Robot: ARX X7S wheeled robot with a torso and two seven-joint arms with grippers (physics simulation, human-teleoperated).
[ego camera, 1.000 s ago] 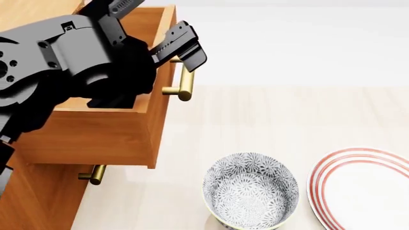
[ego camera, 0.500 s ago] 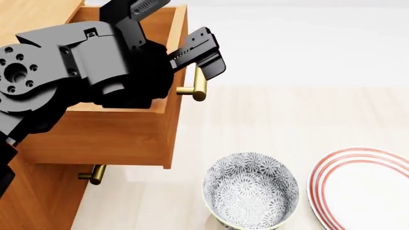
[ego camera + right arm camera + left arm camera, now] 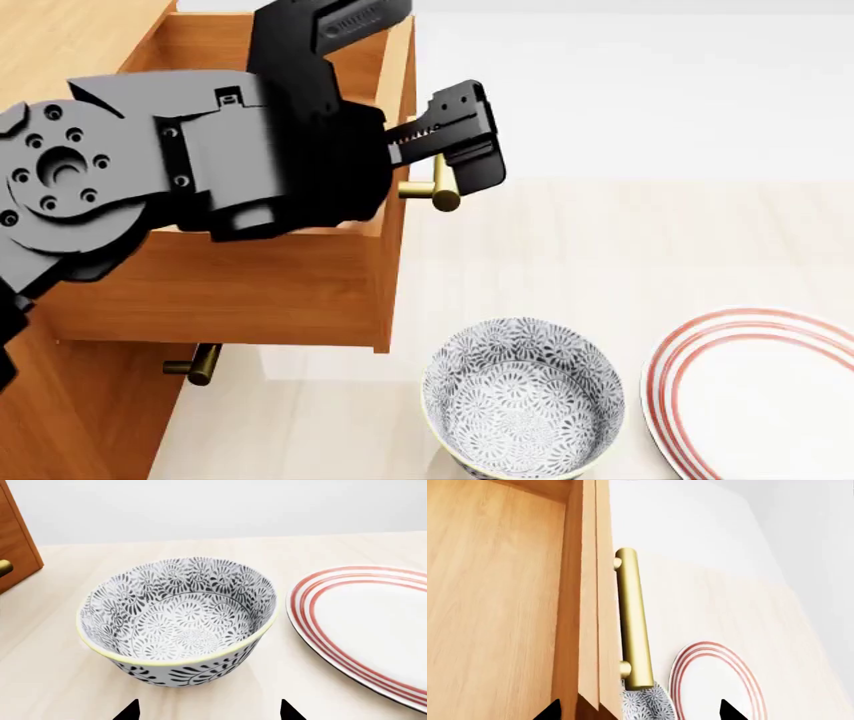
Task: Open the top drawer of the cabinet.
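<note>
**Op:** My left gripper (image 3: 420,85) sits up at the front of the top drawer (image 3: 227,285), spread wide, one finger reaching over the front board toward the inside and the other outside by the brass handle (image 3: 445,180). It isn't clenched on the bar; in the left wrist view both fingertips show only as dark tips with the board and bar between them.

**Obs:** Is it touching the handle?

**Op:** I can't tell. In the head view the outer finger overlaps the bar's upper part, so contact is hidden.

**Obs:** And the task?

**Op:** I'd call it mostly done. The drawer juts well out of the cabinet (image 3: 67,420) toward the floor space, its box side exposed and its front well beyond the lower handle (image 3: 198,364) underneath. Whether it is at full travel I can't judge; the arm covers the inside and the back edge.

**Obs:** The right arm?

**Op:** The right gripper (image 3: 208,711) shows only two dark fingertips set apart, holding nothing, hanging near the patterned bowl (image 3: 177,620). The striped plate (image 3: 367,630) lies just beside the bowl and is cut off by the frame. Neither blocks the drawer.
</note>
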